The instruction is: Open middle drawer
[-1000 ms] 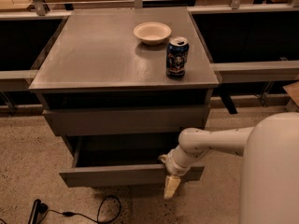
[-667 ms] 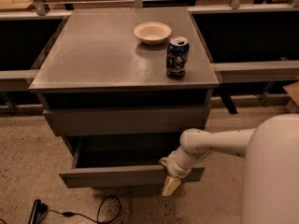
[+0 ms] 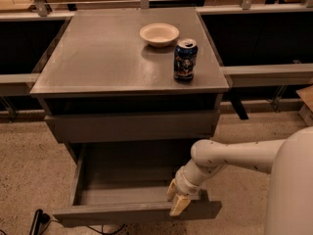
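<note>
The middle drawer (image 3: 132, 212) of the dark-grey cabinet stands pulled well out, and its shallow grey box interior (image 3: 127, 173) shows. Its flat front panel runs along the bottom of the camera view. My gripper (image 3: 176, 198) is at the right part of that panel's top edge. One yellowish finger (image 3: 171, 189) is inside the drawer and the other is over the panel's front face, so the gripper straddles the panel. The uppermost drawer front (image 3: 129, 126) is closed above. The lowest drawer is hidden under the open one.
A cream bowl (image 3: 159, 34) and a dark drink can (image 3: 185, 59) stand on the cabinet top (image 3: 98, 53). A black cable and plug (image 3: 38, 220) lie on the floor at lower left. My white body (image 3: 291, 190) fills the lower right. Dark shelving flanks the cabinet.
The middle drawer has slid further out toward the camera. My gripper has moved with its front panel, down.
</note>
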{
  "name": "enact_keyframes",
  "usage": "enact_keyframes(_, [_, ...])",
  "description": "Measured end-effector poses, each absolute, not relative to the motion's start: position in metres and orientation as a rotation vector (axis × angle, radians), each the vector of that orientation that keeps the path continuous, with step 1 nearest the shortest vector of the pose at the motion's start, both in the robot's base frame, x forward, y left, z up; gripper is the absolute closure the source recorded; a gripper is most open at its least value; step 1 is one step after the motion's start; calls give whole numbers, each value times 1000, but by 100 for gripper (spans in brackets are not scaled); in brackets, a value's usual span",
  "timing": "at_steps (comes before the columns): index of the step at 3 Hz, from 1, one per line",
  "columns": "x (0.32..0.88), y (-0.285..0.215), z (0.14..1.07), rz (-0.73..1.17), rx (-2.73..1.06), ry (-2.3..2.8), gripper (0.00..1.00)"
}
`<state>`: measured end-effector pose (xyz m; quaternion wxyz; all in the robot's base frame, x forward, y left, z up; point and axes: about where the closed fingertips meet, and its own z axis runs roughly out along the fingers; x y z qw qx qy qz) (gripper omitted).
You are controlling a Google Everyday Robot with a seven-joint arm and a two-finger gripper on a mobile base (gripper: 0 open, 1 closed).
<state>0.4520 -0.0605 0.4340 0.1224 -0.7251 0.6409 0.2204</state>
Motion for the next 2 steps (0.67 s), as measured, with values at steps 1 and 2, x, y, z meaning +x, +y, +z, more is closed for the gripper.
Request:
enact_keyframes(1, [437, -53, 442, 684, -2144, 1841, 46])
enact_keyframes(2, [437, -48, 456, 668, -2177, 1816, 47])
